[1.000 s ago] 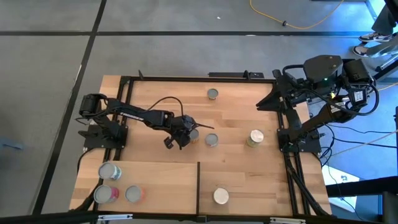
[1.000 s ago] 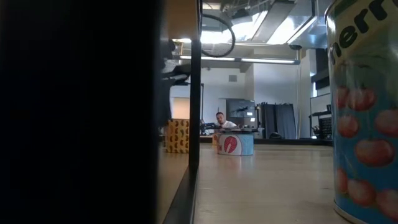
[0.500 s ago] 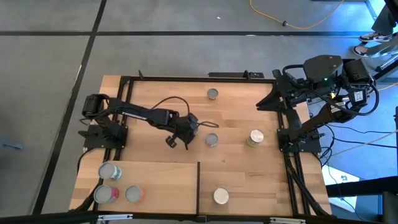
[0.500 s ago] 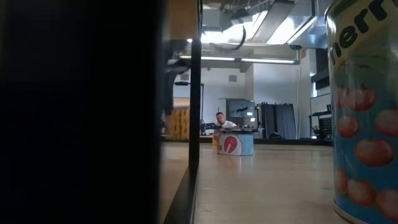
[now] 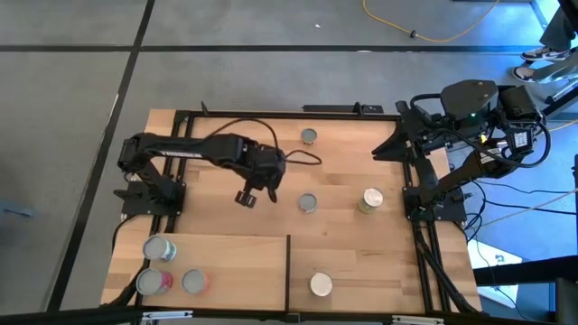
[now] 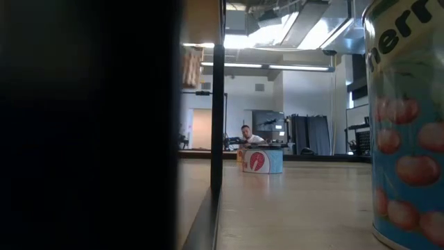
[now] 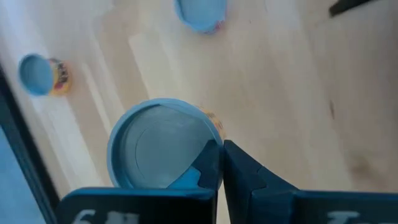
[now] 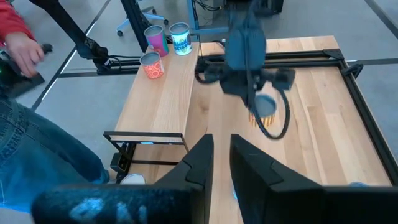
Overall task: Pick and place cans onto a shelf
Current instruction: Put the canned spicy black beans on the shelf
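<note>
Left tool (image 5: 256, 187) has shut on can (image 7: 163, 146) and lifted it.

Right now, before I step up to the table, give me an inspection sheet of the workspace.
Surface: wood-plank tabletop, with the raised shelf at one corner.
Job's things: three cans on the shelf; four loose cans on the tabletop; one held can.
Clutter: nothing seen.
Grippers: left gripper over mid-table, shut on the held can's rim; right gripper parked at the right edge, fingers slightly apart, empty.
Cables: black cable looping off the left arm; yellow cable on the floor.
Surroundings: a person in jeans stands near the shelf end.
</note>
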